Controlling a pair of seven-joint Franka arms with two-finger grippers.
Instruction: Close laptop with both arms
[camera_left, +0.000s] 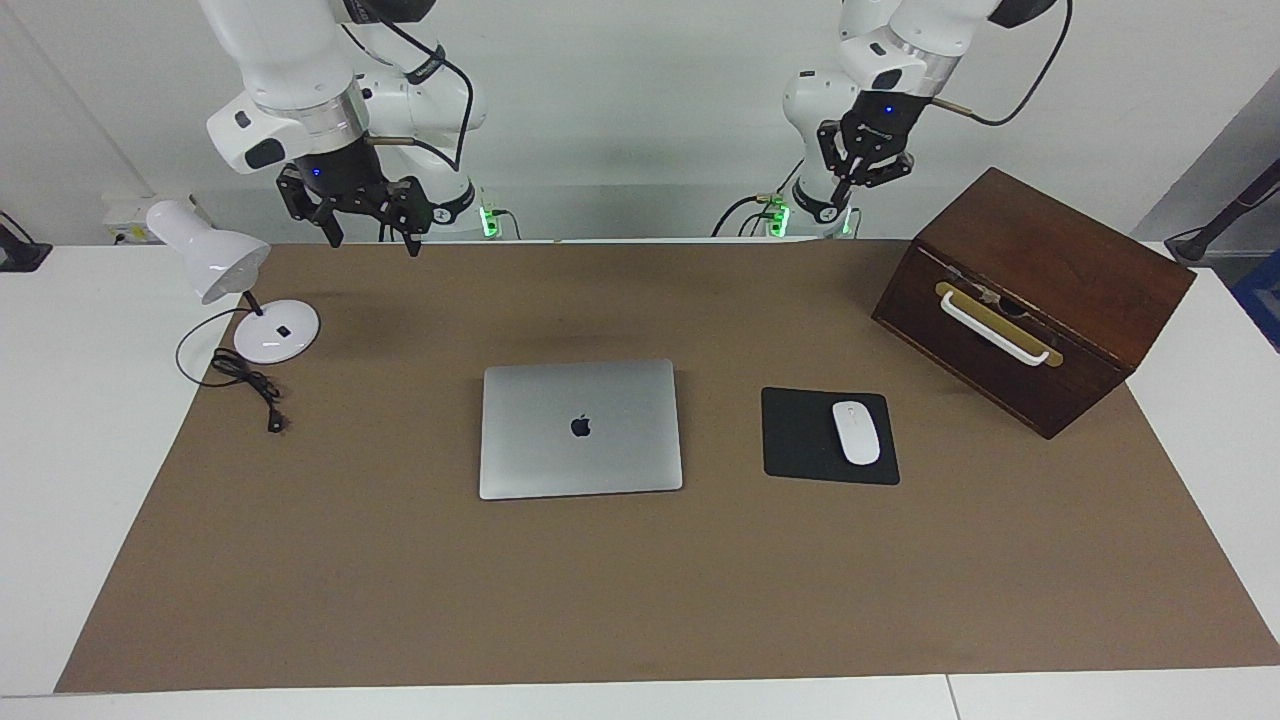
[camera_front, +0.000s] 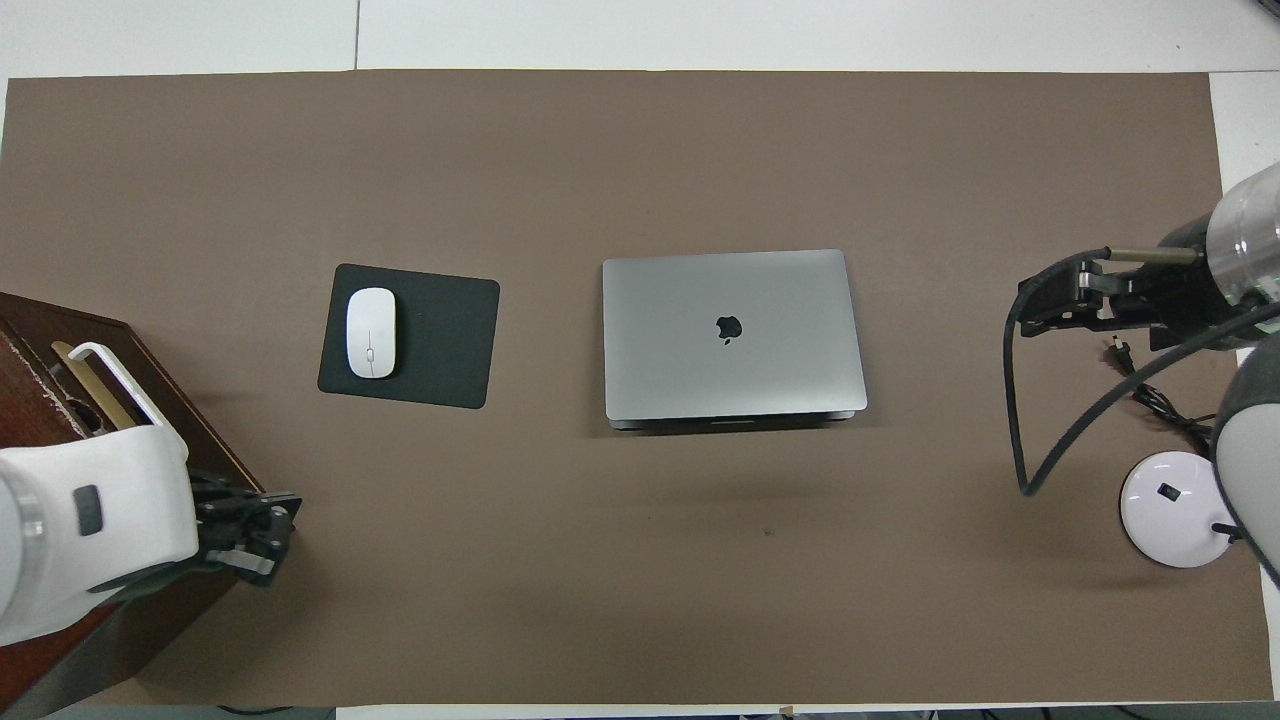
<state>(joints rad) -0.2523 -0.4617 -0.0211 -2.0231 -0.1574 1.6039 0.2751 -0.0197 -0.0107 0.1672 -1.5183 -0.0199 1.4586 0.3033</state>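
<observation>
Broadly, the brown paper mat (camera_left: 640, 580) covers most of the white worktop (camera_left: 60, 420), leaving bare white strips at both ends, with a plain white wall at the robots' edge. The dark brown wooden box (camera_left: 1035, 300) with a white handle on a brass plate sits skewed at the left arm's end, near the robots' edge. The thin silver-grey metal laptop (camera_left: 580, 428) lies shut flat at the middle of the mat, lid down, a black apple logo at its centre; no other writing can be read. The black rectangular mouse pad (camera_left: 805, 440) lies beside the laptop toward the left arm's end, carrying a white oval mouse (camera_left: 856, 432). The white desk lamp (camera_left: 215, 262) with its round base and coiled black cord stands at the right arm's end.

Both white arms are raised at the robots' edge, clear of the laptop. The left gripper (camera_left: 862, 172) hangs beside the box's corner, a dark grey patch on its wrist; whether its claws are parted I cannot tell. The right gripper (camera_left: 372, 238) hangs beside the lamp with its fingers spread apart, holding nothing.
</observation>
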